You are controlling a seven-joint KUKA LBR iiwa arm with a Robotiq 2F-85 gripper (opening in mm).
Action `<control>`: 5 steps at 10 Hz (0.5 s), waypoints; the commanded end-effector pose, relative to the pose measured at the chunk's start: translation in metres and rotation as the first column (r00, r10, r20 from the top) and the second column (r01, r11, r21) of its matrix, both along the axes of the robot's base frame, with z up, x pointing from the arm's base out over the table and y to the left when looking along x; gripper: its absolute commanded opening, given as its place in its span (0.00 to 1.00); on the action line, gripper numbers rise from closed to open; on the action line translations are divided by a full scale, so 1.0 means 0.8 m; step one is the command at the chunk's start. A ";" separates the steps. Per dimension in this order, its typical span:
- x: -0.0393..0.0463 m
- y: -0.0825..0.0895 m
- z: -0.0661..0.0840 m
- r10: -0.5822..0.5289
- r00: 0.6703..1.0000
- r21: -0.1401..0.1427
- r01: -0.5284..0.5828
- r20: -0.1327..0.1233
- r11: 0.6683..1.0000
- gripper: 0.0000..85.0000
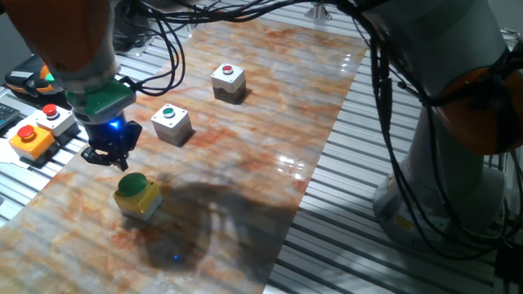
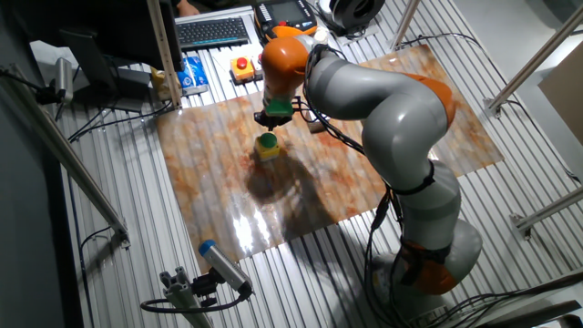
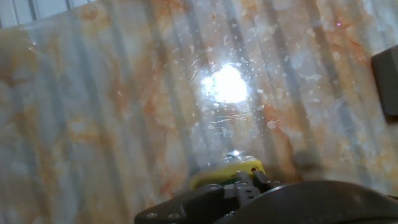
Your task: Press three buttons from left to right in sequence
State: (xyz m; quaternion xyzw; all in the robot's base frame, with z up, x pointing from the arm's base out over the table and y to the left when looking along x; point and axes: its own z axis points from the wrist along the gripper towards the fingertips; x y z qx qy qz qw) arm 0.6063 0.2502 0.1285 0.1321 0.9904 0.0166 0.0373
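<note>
A: Any readable text or brands?
B: None. Boxes too small, no legible labels in any view. Hand view is blurry with a glare spot mid-frame.

A: Task items?
B: One fixed view: grey box with red button [image 1: 228,82] upper centre, grey box with green button [image 1: 172,123] left of centre, yellow box with green dome [image 1: 136,195] lower left, all on the marbled sheet [image 1: 245,155] covering the counter [image 1: 392,163]. Well apart from each other. Other fixed view shows only the yellow box [image 2: 267,147], the two grey ones hidden behind the arm [image 2: 383,100].

A: Pincer?
B: The pincer [image 1: 110,155] hangs just above and to the upper left of the dome, blue light glowing on it. Tips dark, bunched together; can't tell whether they're parted, or touching the dome. Holding nothing that I can see. In the other fixed view the pincer [image 2: 271,123] is small but visible, just above the dome. In the hand view the pincer body fills the bottom edge, yellow box edge [image 3: 227,172] peeking just above it, dome mostly covered.

A: Extras?
B: Far left edge: orange box with red button [image 1: 31,140] and a grey box with raised red button [image 1: 53,117], both off the sheet, partly crowded by cables. Keyboard [image 2: 212,31] at top of the other fixed view, cut by a post.
</note>
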 end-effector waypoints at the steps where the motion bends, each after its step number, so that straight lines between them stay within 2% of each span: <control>1: 0.000 0.000 0.000 -0.009 1.000 -0.007 0.009 0.016 1.000 0.20; 2: 0.000 0.000 0.000 -0.010 0.999 -0.023 0.011 0.035 1.000 0.20; 3: 0.000 0.000 0.000 0.003 0.999 -0.021 -0.002 0.038 1.000 0.20; 4: 0.000 0.000 0.000 0.011 0.999 -0.006 -0.011 0.035 1.000 0.00; 5: 0.000 0.000 0.000 0.012 1.000 0.004 -0.012 0.029 1.000 0.00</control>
